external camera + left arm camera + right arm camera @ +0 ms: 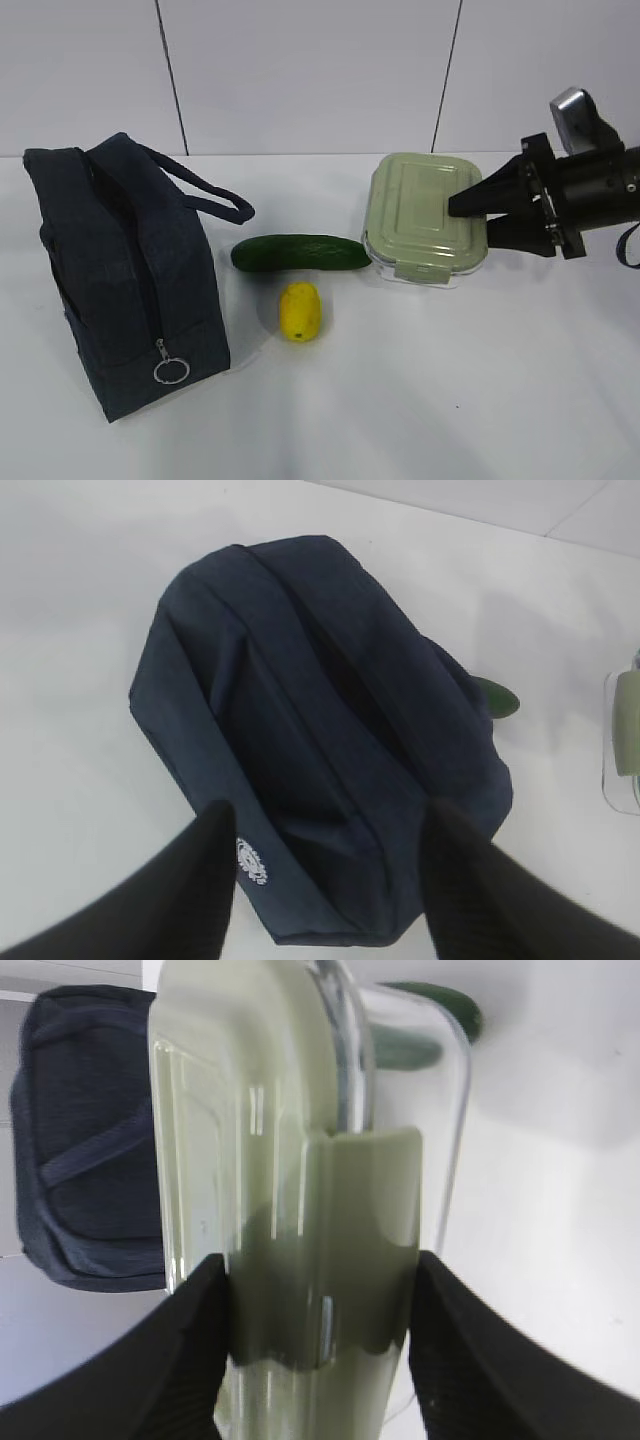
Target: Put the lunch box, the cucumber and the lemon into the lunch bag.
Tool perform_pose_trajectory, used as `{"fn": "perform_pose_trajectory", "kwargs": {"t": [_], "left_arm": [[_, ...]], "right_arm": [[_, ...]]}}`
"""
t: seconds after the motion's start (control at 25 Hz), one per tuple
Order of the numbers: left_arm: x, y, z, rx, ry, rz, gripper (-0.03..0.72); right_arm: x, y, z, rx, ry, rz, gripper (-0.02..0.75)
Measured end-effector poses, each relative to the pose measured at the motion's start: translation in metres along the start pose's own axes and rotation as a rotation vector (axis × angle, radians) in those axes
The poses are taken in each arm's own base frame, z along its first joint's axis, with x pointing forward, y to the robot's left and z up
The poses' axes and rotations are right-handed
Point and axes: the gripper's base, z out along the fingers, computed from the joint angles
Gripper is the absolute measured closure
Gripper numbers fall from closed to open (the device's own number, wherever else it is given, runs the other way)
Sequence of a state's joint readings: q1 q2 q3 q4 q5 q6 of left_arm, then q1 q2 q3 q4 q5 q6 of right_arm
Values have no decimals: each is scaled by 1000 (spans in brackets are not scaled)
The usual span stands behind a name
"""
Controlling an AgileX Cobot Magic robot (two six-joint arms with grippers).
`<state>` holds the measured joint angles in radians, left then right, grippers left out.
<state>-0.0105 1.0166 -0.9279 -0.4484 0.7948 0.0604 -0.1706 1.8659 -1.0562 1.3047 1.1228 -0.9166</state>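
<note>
We list: box point(425, 205) held above tabletop point(420, 390), right of cucumber point(300, 252); right tool point(318, 1345) clamps its clip edge; rigid, glass-heavy, slick, so we judge a firm edge hold best; left tool point(330, 880) open over bag point(320, 730).

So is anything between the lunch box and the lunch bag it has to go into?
Yes. The cucumber and lemon lie on the table between the lunch box and the lunch bag. The bag's top zipper looks open.

White table point(480, 380), grey panelled wall point(300, 70) behind.
</note>
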Motion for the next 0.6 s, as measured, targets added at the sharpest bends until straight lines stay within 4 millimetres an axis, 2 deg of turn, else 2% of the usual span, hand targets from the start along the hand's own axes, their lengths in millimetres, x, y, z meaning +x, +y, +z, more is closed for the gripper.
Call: {"fn": "perform_pose_trajectory", "kwargs": {"t": [0.12,0.28,0.6], "left_arm": [[-2,1,14,29,37,-58,265],[-5,4,41,65,98,-161,265],[-6,17,90,63,178,-309,265]], "right_arm": [[0,20,-11,-2,-15,-28,328],[2,37,-21,-2,-25,-60,328],[5,43,-25,18,-10,-76,328]]}}
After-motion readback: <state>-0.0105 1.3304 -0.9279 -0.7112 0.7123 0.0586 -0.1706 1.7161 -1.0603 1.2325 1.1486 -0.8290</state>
